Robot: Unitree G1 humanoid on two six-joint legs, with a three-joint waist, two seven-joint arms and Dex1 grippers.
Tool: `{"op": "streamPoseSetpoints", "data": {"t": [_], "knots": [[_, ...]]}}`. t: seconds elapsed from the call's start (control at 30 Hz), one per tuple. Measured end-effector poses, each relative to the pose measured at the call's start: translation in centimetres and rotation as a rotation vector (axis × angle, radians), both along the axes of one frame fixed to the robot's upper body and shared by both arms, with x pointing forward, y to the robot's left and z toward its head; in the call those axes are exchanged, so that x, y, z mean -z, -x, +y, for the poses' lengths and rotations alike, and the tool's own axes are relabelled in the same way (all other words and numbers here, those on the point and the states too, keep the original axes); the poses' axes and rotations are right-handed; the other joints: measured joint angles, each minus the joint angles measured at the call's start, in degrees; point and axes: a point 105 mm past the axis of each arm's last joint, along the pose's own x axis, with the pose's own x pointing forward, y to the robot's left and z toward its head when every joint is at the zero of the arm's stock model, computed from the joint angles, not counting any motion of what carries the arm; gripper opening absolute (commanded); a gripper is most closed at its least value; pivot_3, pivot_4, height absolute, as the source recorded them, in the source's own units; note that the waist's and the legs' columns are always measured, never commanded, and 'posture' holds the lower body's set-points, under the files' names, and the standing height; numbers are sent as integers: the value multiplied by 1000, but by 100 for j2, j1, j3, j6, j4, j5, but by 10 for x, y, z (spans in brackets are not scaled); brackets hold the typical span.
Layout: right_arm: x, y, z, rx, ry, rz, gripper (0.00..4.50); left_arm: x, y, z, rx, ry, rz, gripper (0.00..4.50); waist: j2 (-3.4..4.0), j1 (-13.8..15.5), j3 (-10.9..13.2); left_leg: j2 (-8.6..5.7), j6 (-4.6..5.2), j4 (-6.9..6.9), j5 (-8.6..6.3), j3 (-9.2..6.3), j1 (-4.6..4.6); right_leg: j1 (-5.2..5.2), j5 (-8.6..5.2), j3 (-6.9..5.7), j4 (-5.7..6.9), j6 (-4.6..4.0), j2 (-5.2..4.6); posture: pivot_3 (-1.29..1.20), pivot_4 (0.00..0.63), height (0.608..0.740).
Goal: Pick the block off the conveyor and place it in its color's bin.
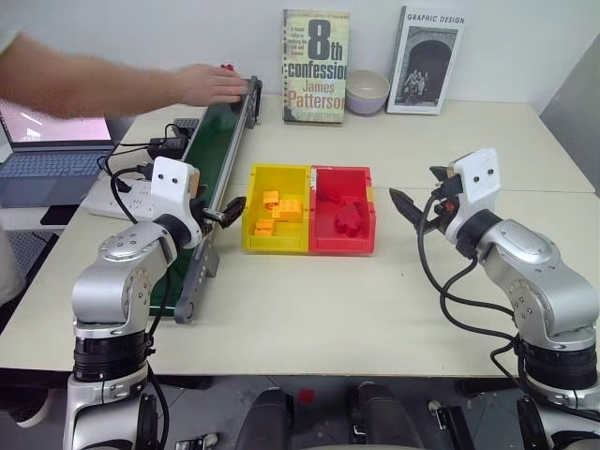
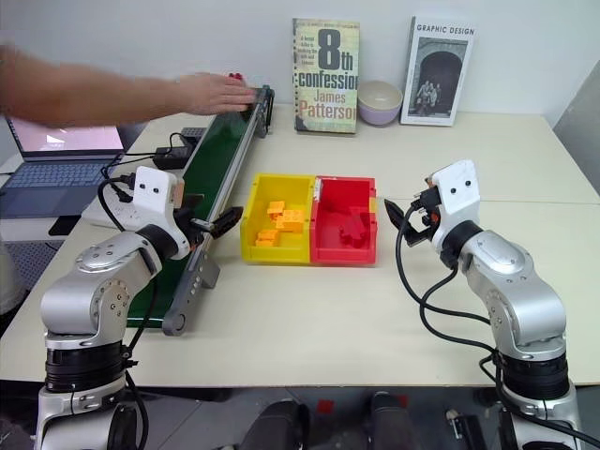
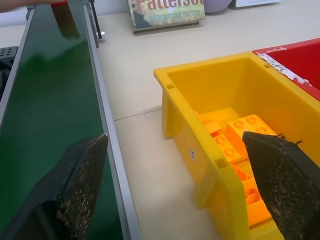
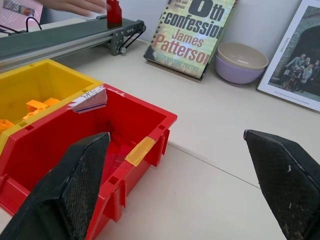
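From the head camera I see the conveyor (image 1: 214, 150) running away from me along the left side of the table (image 1: 450, 159). At its far end a person's hand (image 1: 211, 84) rests on the belt, and the red block (image 1: 226, 67) sits just at those fingers. My left gripper (image 1: 228, 209) hangs between the conveyor's near rail and the yellow bin (image 1: 277, 237), its fingers spread wide, nothing in them. The red bin (image 1: 343, 239) touches the yellow one on its right side and has red pieces inside. My right gripper (image 1: 405, 204) hovers just to the right of the red bin, spread wide and empty as well. A paperback book (image 1: 315, 66), a pale bowl (image 1: 367, 91) and a second book (image 1: 427, 61) stand along the back wall, and a laptop (image 1: 52, 150) sits at far left.

Through my left wrist camera, the belt lies beside one finger and the yellow bin with orange-yellow bricks (image 3: 235, 145) beside the other.

Through my right wrist camera, the red bin is close under the fingers; the block stands upright at the conveyor's far end beside the hand.
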Motion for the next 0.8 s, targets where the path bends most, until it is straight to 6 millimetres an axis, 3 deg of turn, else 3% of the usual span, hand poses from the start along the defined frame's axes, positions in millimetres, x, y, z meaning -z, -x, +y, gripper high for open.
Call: {"op": "streamPoseSetpoints", "data": {"t": [0.33, 0.5, 0.8], "knots": [[-6, -1, 7, -77, 2, -16, 4500, -11, 4, 14, -91, -7, -53, 4461, 0, -3, 0, 1, 0, 0, 0, -3, 1, 1, 0, 0, 0, 0, 0, 0, 150, 740], [-24, 13, 36, -391, 29, -17, 4500, -1, 6, 34, -294, 83, -71, 4461, -3, -2, -1, 2, 0, 1, 0, -9, 0, 2, 0, -1, -1, 0, -1, 0, 150, 740], [-25, 30, 55, -612, 14, 17, 4500, 1, 9, 38, -347, 106, -84, 4461, -4, 2, -1, 0, 0, 1, 0, -6, -2, 2, 1, 2, -3, 0, -5, 0, 150, 740]]}}
